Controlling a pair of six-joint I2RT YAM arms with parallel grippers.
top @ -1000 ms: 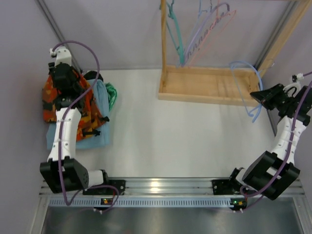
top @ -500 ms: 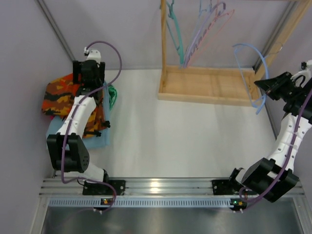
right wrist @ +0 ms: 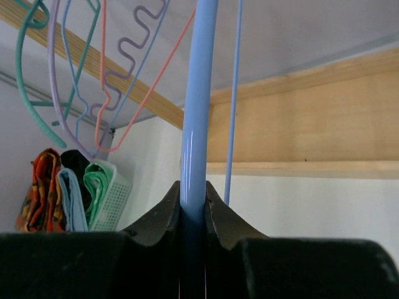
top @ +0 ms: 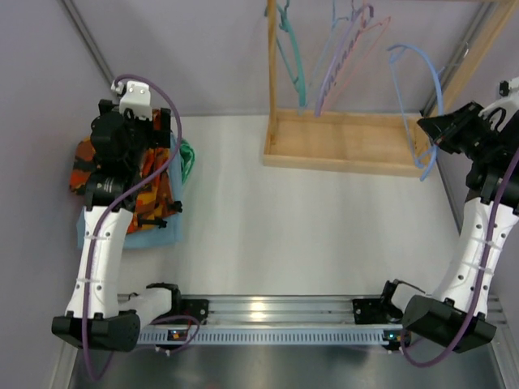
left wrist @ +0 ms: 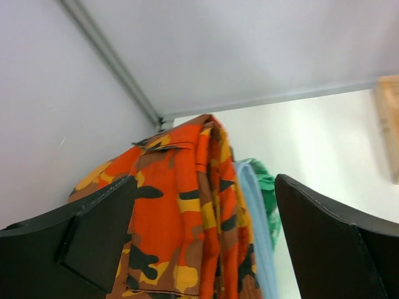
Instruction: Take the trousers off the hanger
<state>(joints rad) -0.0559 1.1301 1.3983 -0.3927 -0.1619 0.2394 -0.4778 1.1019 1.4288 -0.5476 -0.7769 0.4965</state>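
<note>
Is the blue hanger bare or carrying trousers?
Bare: the blue hanger, clamped in the right gripper, shows only plastic; the orange camouflage trousers lie at left.

the white-and-black left arm (top: 97, 243) stands up from its base and leans toward the far left corner. its black two-finger left gripper (left wrist: 206, 187) is spread wide, with nothing between the fingers. the white-and-black right arm (top: 478, 235) rises steeply at the right edge, its right gripper (right wrist: 193, 198) pinched tight on a light blue plastic hanger (right wrist: 199, 93).
</note>
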